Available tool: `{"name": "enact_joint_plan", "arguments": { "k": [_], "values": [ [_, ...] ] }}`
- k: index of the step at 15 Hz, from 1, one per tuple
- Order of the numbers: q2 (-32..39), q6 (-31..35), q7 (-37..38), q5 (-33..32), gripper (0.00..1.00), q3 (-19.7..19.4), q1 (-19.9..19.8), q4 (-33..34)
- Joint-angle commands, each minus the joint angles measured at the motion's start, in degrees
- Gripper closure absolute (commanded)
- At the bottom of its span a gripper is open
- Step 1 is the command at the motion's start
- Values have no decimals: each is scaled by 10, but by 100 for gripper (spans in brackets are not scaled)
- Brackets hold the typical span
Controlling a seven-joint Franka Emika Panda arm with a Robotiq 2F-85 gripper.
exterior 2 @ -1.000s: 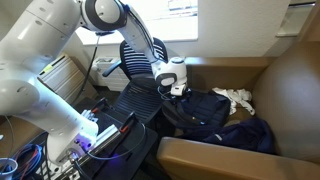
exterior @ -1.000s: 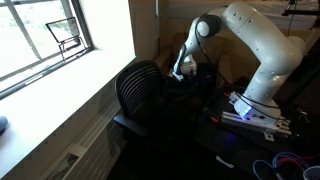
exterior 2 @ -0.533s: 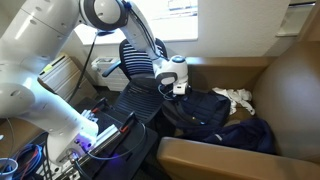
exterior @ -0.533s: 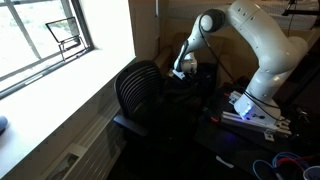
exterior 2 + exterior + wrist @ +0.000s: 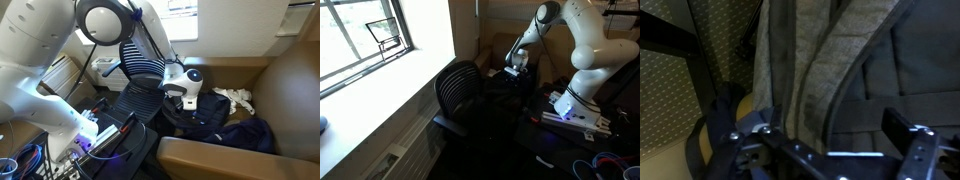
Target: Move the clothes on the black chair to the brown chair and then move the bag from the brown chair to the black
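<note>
The whitish clothes lie on the brown chair, at the back of its seat. Beside them on the same seat sits the dark blue bag. The black chair with its ribbed back stands next to it and also shows in an exterior view. My gripper hangs open just above the bag's near end, holding nothing. In the wrist view the gripper has its fingers wide apart over dark bag fabric and a grey strip. The clothes are hidden there.
A window sill runs along one side of the black chair. A round cup stands by the robot's base, and cables lie beside it on the table. Patterned carpet shows beside the bag.
The arm has moved slightly to the side and still sits over the bag on the brown chair. The jaws stayed open and nothing was picked up.
</note>
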Motion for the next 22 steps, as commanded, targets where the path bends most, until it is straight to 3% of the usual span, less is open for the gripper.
{"name": "enact_joint_plan", "arguments": {
  "k": [1,3,5,6,10,14,15,19,20,22],
  "values": [
    [5,-13,-21,35,0,-22,35,11],
    [14,-16,-20,33,0,-36,67,17],
    [28,18,31,33,0,-79,141,23],
    [14,-6,-12,46,0,-53,94,14],
    [35,10,43,40,0,-95,171,29],
    [70,-87,132,2,0,-174,245,62],
    [48,-55,93,20,0,-140,213,40],
    [56,-57,103,18,0,-148,224,46],
    [57,-52,100,22,25,-144,220,48],
    [60,-49,105,23,34,-145,224,50]
  ]
}}
